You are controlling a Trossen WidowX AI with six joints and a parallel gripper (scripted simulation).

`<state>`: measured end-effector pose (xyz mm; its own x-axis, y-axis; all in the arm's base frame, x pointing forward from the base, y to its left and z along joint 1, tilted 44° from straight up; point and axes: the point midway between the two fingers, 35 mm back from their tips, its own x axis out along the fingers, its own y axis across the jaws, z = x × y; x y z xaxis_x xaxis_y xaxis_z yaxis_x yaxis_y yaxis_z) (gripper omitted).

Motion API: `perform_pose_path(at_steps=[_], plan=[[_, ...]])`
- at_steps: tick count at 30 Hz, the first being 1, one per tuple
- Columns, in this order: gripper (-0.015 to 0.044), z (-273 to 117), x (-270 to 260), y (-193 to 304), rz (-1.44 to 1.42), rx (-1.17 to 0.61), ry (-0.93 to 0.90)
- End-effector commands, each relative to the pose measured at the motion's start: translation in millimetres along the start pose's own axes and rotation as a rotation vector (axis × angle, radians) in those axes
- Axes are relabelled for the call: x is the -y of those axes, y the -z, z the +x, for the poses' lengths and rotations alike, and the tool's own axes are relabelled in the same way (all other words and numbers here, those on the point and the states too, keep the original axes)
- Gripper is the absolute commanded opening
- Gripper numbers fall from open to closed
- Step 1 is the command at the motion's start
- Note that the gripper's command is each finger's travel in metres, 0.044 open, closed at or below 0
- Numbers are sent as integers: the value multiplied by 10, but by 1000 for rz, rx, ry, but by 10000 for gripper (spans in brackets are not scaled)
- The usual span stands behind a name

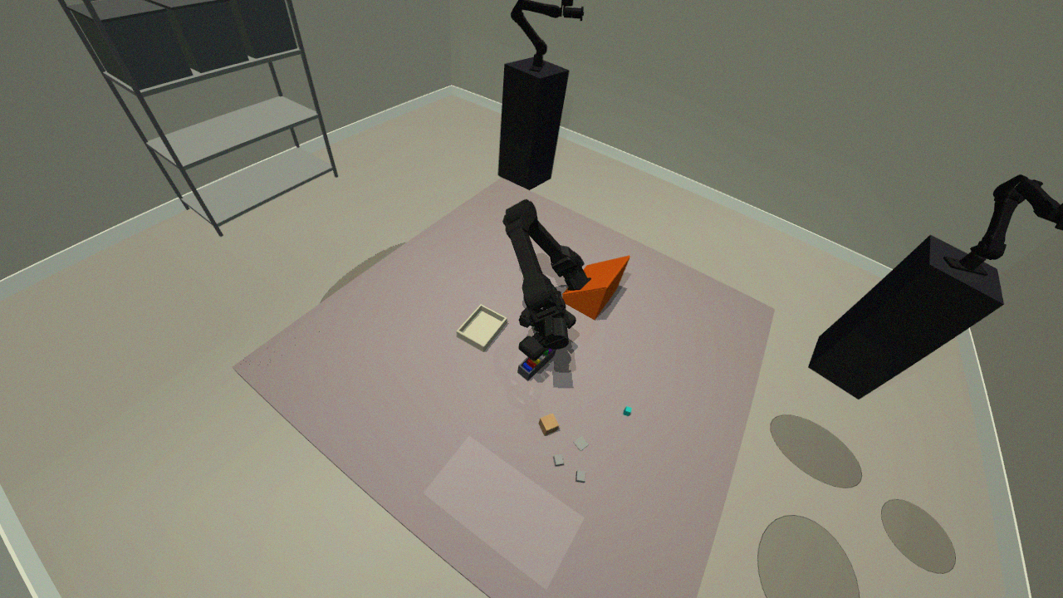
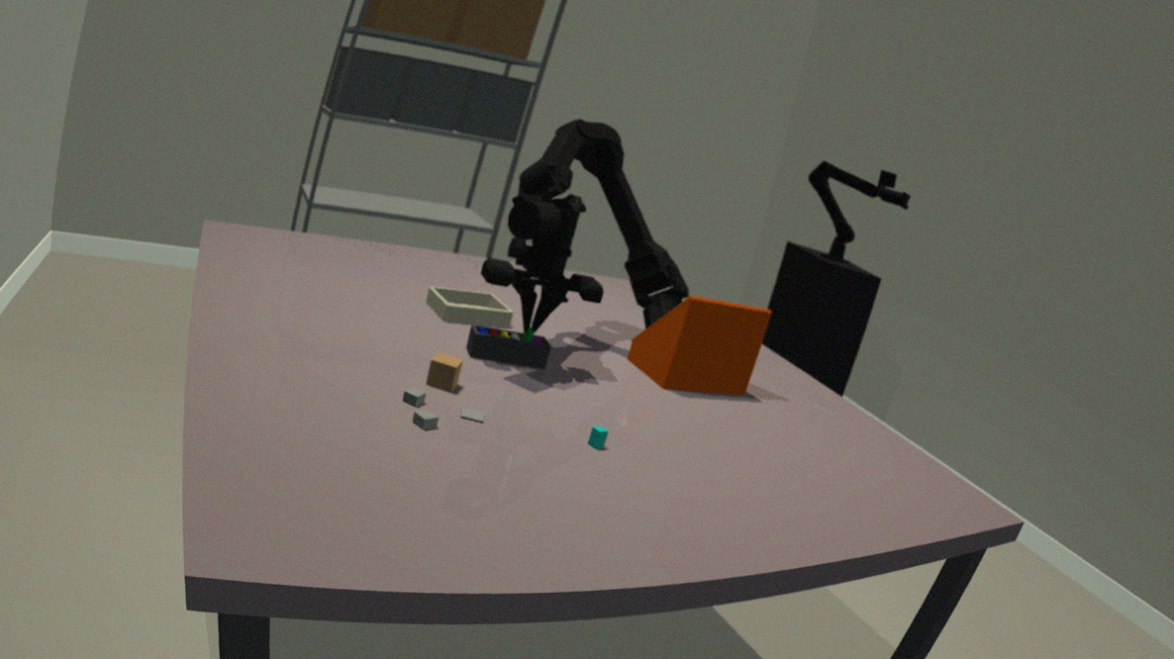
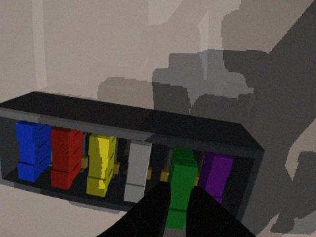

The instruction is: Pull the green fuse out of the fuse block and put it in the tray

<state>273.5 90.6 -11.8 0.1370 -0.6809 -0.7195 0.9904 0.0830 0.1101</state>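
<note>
Wrist view: the green fuse (image 3: 181, 189) is seen clamped between the two black fingers of the gripper (image 3: 176, 199), which is closed on its lower visible part. The fuse stands upright and raised against its neighbours, its bottom edge lying in front of the near rim of the fuse block (image 3: 131, 118); whether it is fully out of its slot cannot be told. A grey fuse (image 3: 137, 171) is noted just to its left and a purple fuse (image 3: 216, 176) just to its right (neither is seen touched by the fingers). Yellow (image 3: 101, 164), red (image 3: 66, 158) and blue (image 3: 31, 151) fuses are seated further left. In the exterior view, the cream tray (image 2: 468, 305) is recorded on the table (image 2: 565, 504) just behind the block, and an orange box (image 2: 705, 346) is seen to the right.
</note>
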Motion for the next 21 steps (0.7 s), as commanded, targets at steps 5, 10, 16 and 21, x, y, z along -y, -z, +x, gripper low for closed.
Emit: perform_pose_path(at_steps=[5,10,16,21], plan=[[0,-59,-5,12,4,-5,-3],[0,-84,-5,11,4,-5,-3],[0,-113,-4,11,3,-5,-3],[0,-138,-3,10,3,-4,-3]])
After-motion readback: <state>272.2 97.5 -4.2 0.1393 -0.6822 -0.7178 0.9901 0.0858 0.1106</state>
